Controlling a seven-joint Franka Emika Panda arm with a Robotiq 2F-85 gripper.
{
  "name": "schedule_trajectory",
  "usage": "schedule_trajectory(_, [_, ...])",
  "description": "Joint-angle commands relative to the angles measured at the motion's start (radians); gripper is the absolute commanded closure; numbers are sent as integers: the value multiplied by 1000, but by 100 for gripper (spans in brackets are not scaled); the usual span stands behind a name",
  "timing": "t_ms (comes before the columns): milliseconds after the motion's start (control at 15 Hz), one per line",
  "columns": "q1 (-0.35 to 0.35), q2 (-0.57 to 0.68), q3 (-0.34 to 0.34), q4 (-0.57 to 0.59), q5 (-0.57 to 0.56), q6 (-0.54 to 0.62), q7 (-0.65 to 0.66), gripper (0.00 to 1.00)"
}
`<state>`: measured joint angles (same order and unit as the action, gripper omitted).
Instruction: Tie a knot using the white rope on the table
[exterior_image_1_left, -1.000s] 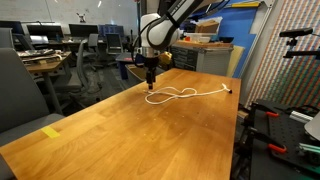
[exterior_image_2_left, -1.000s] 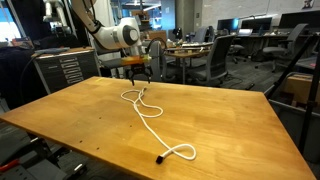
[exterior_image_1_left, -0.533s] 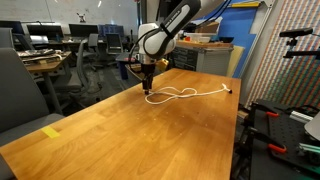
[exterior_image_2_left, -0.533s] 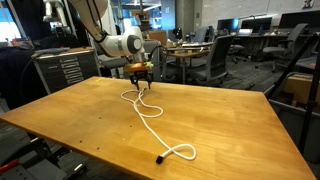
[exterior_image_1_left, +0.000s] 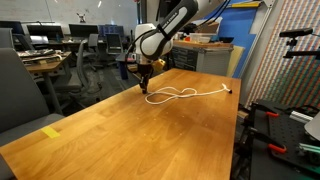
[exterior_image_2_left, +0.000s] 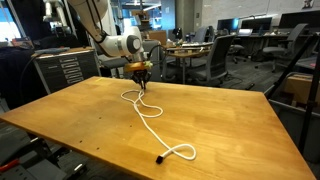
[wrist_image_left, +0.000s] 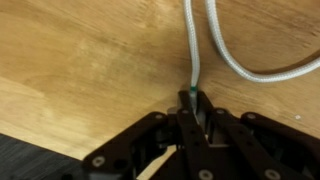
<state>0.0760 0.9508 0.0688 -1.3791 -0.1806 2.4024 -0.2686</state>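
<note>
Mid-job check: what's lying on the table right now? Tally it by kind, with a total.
White rope: 1
Yellow tape piece: 1
Total: 2

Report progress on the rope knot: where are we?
Done: the gripper is down at the table, jaws closed on one end of the white rope. In hand: that grip only. Left: all the tying. In both exterior views it lies in loose curves on the wood, with no knot formed.
</note>
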Motion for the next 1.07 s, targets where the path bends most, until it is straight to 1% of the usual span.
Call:
schedule_trajectory(0, [20, -28, 37, -1, -3, 4, -49, 99])
schedule_trajectory(67, [43, -59, 41, -34, -28, 19, -69, 94])
schedule_trajectory(200, [105, -146, 42, -113, -83, 0, -74, 95])
schedule_trajectory(400, [206, -196, 42, -116, -168, -24, -65, 95])
schedule_trajectory(667, [359, -227, 69, -99, -275, -29, -59, 95])
schedule_trajectory(1000, [529, -243, 142, -88, -368, 2, -75, 95])
